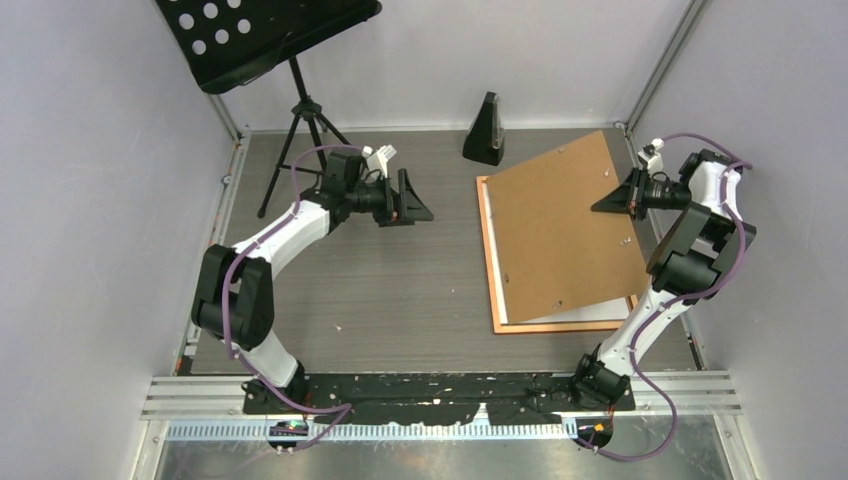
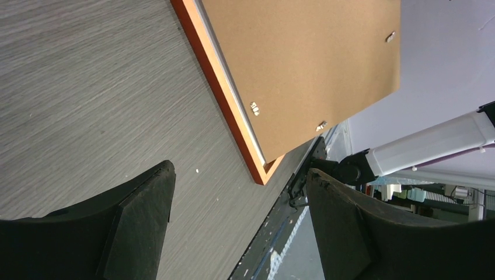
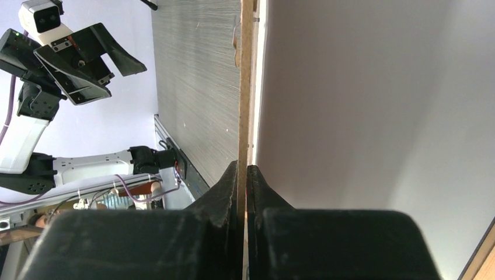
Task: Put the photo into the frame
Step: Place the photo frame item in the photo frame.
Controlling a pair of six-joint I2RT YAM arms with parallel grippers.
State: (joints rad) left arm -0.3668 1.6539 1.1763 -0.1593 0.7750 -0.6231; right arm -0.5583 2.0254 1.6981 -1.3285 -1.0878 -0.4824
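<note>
The copper-orange frame (image 1: 560, 326) lies flat on the right half of the table, and its near corner also shows in the left wrist view (image 2: 225, 99). The photo (image 1: 592, 311) appears as a broad pale sheet inside the frame; its printed side is hidden. Over it slants a plain brown backing board (image 1: 565, 230), its right edge raised and its left edge low. My right gripper (image 1: 612, 203) is shut on that raised edge, the thin board (image 3: 246, 87) pinched between the fingers. My left gripper (image 1: 415, 200) hovers open and empty left of the frame (image 2: 240, 172).
A black music stand (image 1: 270, 30) on a tripod (image 1: 300, 110) stands at the back left. A black wedge-shaped object (image 1: 487, 130) sits behind the frame. Pale walls close in the table on three sides, and a metal rail (image 1: 440, 395) runs along the near edge.
</note>
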